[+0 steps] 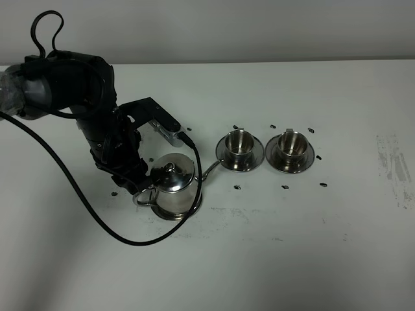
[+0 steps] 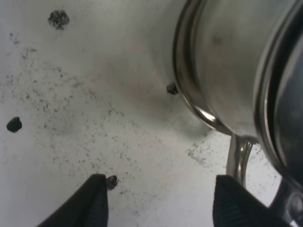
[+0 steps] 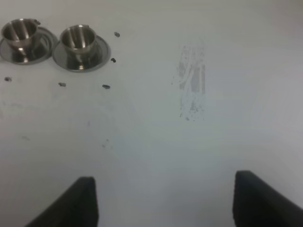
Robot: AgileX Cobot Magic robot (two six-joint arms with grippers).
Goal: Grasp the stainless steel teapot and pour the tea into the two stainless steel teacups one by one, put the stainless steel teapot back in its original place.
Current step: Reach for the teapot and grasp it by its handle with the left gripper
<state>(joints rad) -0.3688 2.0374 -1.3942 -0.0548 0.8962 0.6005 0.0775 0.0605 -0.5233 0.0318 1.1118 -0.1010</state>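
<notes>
The mirror-bright, bell-shaped steel teapot (image 1: 175, 186) stands upright on the matte white desk (image 1: 259, 259), at eight o'clock from the near teacup (image 1: 238, 144) and the far teacup (image 1: 290, 145). Both cups are small, shiny and saucered. At the teapot's nine o'clock, the left pincer (image 2: 158, 189) is spread beside the loop handle (image 2: 238, 156). The right pincer (image 3: 163, 189) gapes wide over the desk.

Teapot (image 2: 222, 56) cropped, blurry up close

We record the teapot (image 1: 175, 189) as mirror-bright steel, unpatterned. The first cup (image 1: 238, 142), second cup (image 1: 290, 144) and saucers (image 1: 240, 166) carry the same silver finish. The table (image 1: 272, 272) is white, flecked with small black marks (image 1: 323, 186), with a grey scuffed patch (image 1: 392, 168). The arm (image 1: 91, 110) and cable (image 1: 136, 244) are black. The left gripper (image 2: 158, 201) has black, finely ribbed fingers (image 2: 234, 205).
</notes>
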